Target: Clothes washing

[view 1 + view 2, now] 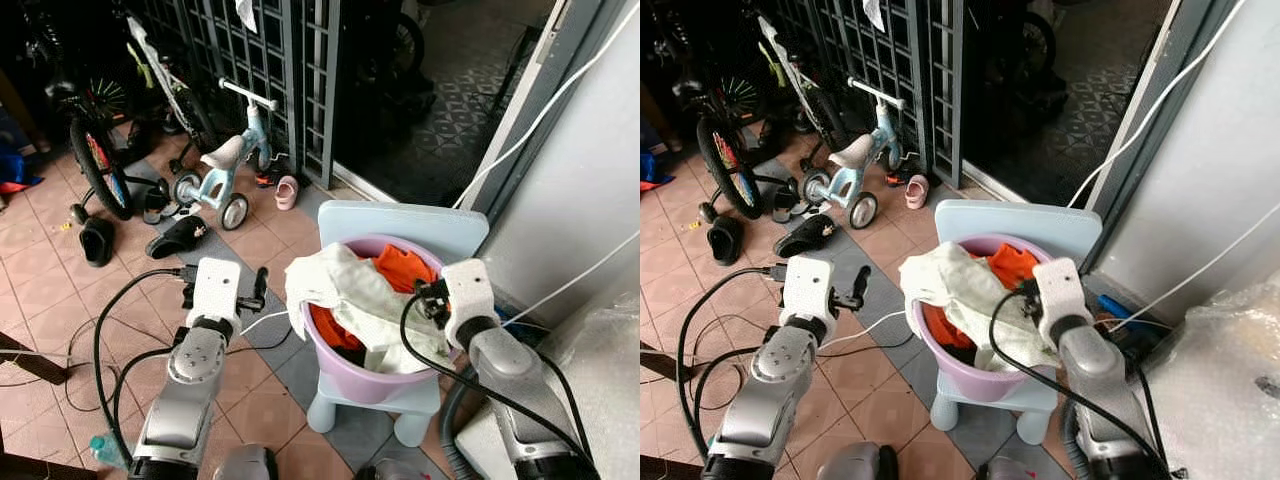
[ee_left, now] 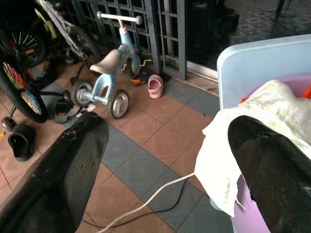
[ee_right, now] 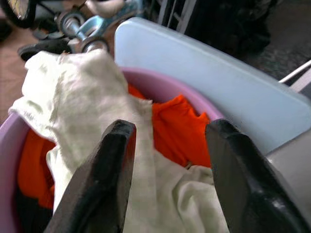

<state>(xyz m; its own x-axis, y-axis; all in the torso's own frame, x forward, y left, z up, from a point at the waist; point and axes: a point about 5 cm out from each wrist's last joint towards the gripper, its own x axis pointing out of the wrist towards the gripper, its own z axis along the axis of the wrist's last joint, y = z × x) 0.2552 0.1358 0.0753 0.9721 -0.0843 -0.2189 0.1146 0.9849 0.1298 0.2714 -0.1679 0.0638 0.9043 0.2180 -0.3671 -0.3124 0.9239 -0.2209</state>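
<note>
A purple basin (image 1: 365,378) stands on a pale blue child's chair (image 1: 400,228). It holds a cream cloth (image 1: 350,290) draped over its near-left rim and an orange garment (image 1: 403,267) beneath. My right gripper (image 1: 432,296) hovers at the basin's right rim, open, its fingers (image 3: 109,179) just above the cream cloth (image 3: 77,102) and the orange garment (image 3: 180,128). My left gripper (image 1: 258,288) is open to the left of the basin, over the floor, with the cloth's hanging edge (image 2: 221,165) beside one finger (image 2: 272,179).
A light blue balance bike (image 1: 225,165), a bicycle (image 1: 95,150), black sandals (image 1: 178,236) and a pink shoe (image 1: 286,191) sit on the tiled floor by a dark metal gate (image 1: 280,70). A white cable (image 1: 262,320) runs across the tiles. A grey wall (image 1: 590,190) stands at right.
</note>
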